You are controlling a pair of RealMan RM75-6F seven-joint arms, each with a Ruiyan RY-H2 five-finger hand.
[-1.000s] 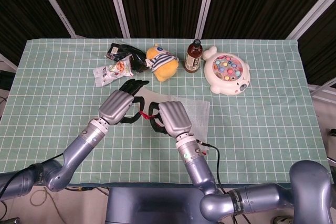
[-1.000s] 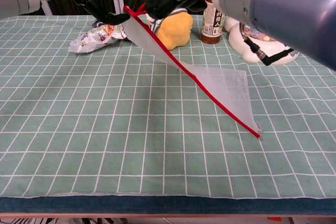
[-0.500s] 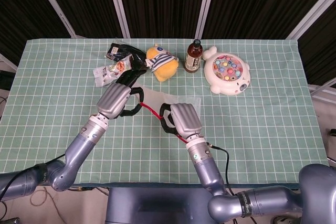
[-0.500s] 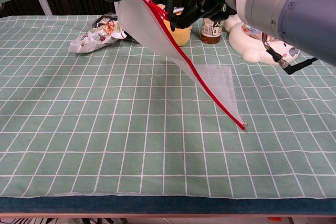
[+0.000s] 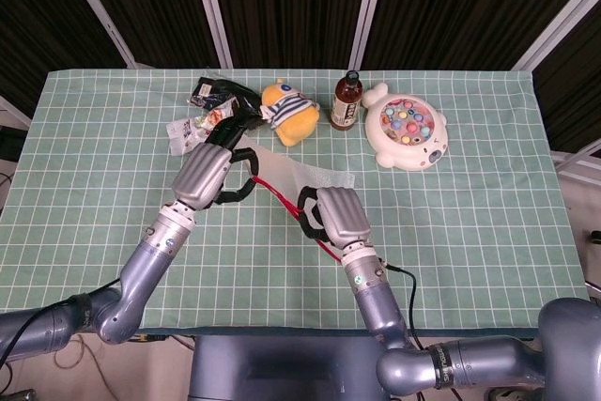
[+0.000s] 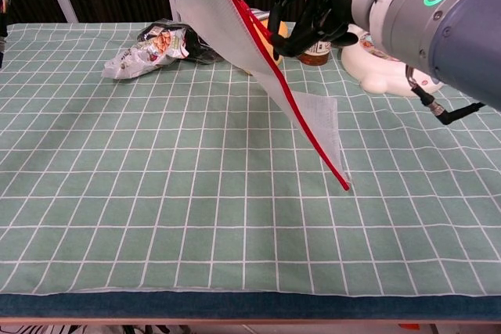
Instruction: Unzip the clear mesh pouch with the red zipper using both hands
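Pouch [image 6: 235, 33] hangs between hands, corner seemingly touching table [image 6: 117, 193].

The mesh pouch [image 6: 235, 29] has risen further off the bench — only its lower corner still touches. The left hand [image 5: 208, 176] lifted toward the far edge, while the right hand [image 5: 340, 218] drew apart along the red zipper [image 6: 301, 115] toward the near edge.
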